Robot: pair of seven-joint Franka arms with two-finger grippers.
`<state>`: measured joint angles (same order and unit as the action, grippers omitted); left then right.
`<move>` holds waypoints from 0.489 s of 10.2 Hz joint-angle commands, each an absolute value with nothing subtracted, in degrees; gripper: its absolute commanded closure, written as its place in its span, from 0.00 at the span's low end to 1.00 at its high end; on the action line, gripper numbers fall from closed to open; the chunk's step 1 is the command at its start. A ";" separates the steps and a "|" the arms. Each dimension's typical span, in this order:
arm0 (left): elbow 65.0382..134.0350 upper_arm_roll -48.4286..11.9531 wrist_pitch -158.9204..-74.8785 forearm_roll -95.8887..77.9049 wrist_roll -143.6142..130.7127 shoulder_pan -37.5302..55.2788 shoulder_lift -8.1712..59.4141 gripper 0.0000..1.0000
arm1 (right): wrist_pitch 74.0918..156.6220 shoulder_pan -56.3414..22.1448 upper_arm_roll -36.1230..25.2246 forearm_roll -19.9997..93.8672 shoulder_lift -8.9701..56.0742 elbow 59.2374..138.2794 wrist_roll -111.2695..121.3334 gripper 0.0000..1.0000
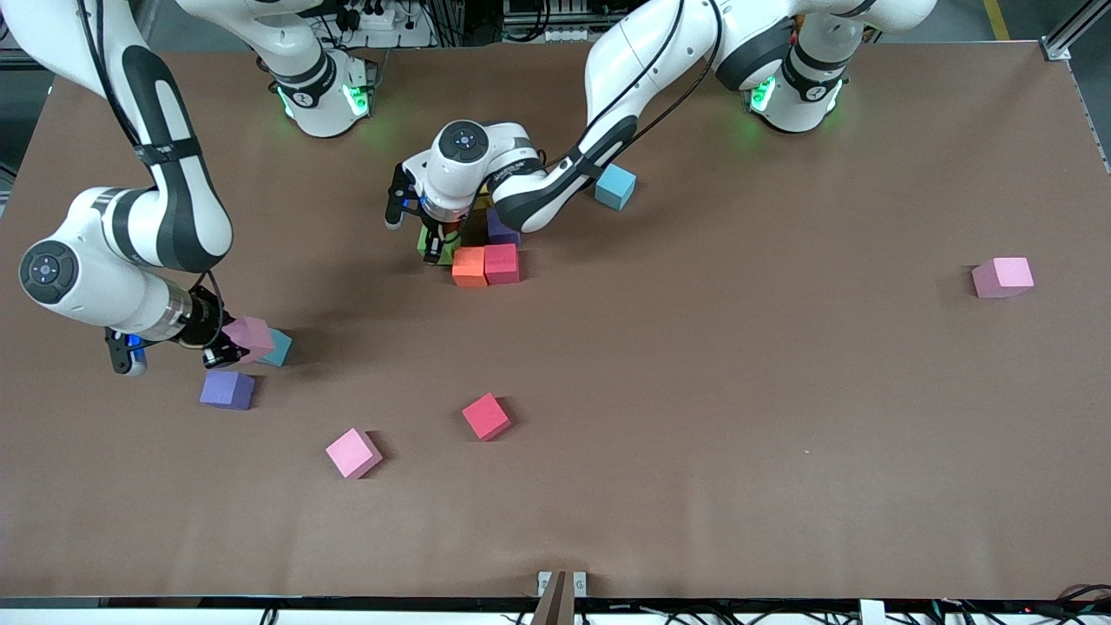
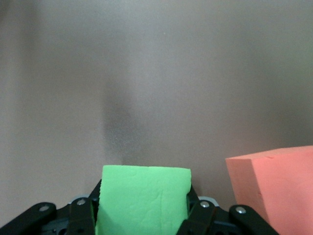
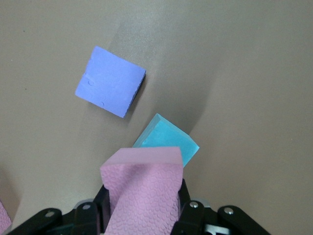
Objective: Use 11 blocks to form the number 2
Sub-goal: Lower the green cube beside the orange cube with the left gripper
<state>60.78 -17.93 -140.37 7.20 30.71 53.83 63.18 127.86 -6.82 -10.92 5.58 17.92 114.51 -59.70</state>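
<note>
Your left gripper [image 1: 437, 246] is clamped on the green block [image 2: 143, 198] just beside the orange block [image 1: 469, 266] in the cluster mid-table, while your right gripper [image 1: 227, 345] grips a pink block [image 3: 143, 188] over the teal block [image 3: 166, 142] near the purple block [image 3: 110, 81].

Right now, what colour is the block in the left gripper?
Green block, clearest in the left wrist view.

No readable text — apparently none.
</note>
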 commanded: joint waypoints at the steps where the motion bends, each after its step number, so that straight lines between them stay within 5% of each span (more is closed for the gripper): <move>1: 63.55 -17.93 -139.31 6.15 32.61 53.44 60.47 1.00 | 127.79 -6.24 -10.55 5.01 18.28 113.64 -59.24 1.00; 5: 63.11 -18.02 -139.66 5.36 31.65 53.53 61.17 1.00 | 127.79 -6.50 -10.55 5.01 18.28 113.73 -59.24 1.00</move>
